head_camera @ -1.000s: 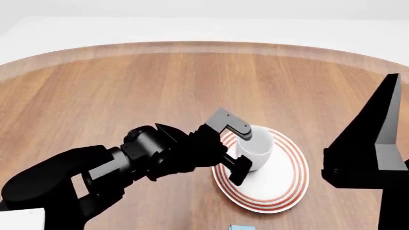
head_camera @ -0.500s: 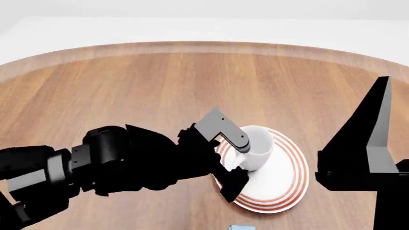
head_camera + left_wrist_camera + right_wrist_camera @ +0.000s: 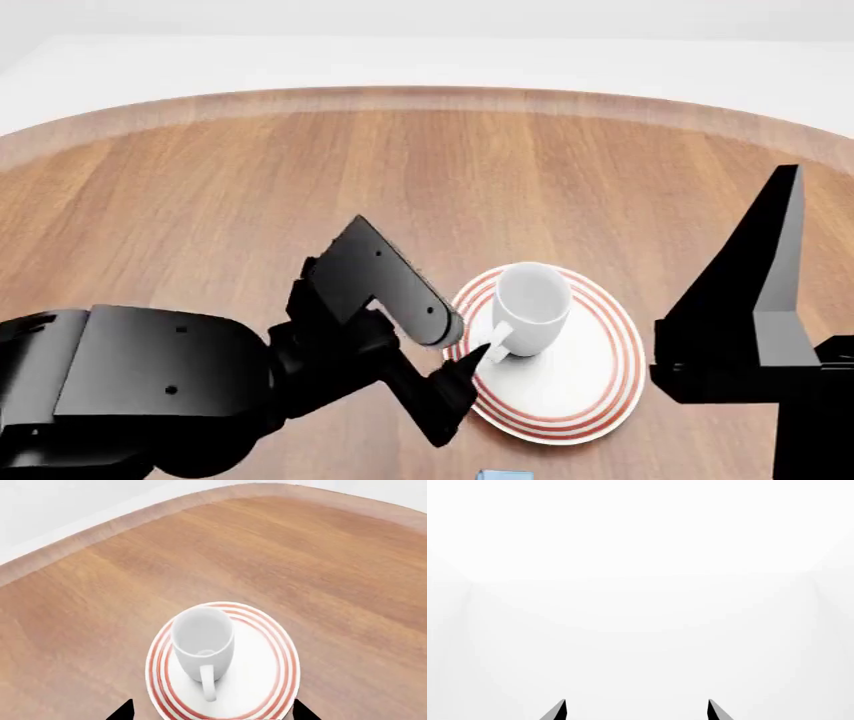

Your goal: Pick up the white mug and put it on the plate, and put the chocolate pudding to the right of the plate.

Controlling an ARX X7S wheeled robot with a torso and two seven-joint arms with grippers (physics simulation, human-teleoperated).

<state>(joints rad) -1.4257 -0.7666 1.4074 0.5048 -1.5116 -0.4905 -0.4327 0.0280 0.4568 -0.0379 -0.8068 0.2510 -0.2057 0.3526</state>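
Backing off, my left gripper has let go, jaws apart; mug stands on plate. Pudding lies at six o'clock of the plate, nearer left arm; right gripper also spread.

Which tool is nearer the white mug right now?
Left. The left tool sits open beside the white mug, at its handle; the right tool hangs farther off, past the plate.

A round wooden table with warm brown plank grain fills the head view, its paler raised rim curving from nine o'clock through twelve to three. Beyond that rim, a plain white floor spreads.
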